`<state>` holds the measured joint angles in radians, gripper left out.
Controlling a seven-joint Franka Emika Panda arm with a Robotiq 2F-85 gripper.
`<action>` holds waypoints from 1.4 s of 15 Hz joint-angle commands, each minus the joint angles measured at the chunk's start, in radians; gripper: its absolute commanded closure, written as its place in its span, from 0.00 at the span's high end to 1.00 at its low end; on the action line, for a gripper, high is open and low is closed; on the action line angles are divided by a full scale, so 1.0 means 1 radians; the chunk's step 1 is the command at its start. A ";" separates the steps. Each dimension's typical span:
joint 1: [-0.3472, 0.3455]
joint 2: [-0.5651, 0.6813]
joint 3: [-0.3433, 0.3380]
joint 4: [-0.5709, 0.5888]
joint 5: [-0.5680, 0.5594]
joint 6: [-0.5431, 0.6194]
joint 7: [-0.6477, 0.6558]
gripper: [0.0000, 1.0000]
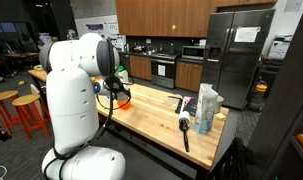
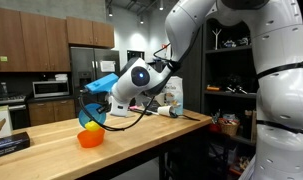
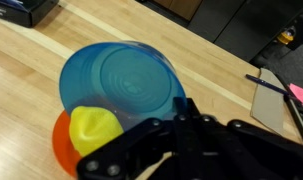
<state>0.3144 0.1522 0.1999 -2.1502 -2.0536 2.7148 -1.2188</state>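
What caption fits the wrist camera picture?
The tool holds a blue bowl beside a yellow object in an orange bowl, over a wooden table.

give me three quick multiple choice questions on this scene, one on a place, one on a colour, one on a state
1. Where is the orange bowl?
A on a stool
B on the wooden counter
C atop the fridge

2. What colour is the plate at the gripper?
A blue
B green
C white

3. How do the jaws stand?
A wide open, clear of everything
B out of every view
C shut on the plate's rim

Answers: 1 B, an exterior view shows it sitting on the wood. 2 A, the wrist view shows it blue. 3 C, the gripper pinches the rim and the plate hangs above the bowl.
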 commanded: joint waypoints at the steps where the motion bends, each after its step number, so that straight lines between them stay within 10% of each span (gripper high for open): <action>1: -0.016 -0.001 0.023 -0.005 -0.086 -0.066 0.088 0.01; 9: 0.005 0.008 0.057 -0.068 -0.434 -0.322 0.321 0.01; 21: -0.087 -0.017 -0.018 -0.021 0.006 -0.213 -0.101 0.01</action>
<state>0.2588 0.1742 0.2040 -2.1880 -2.1721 2.4570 -1.2045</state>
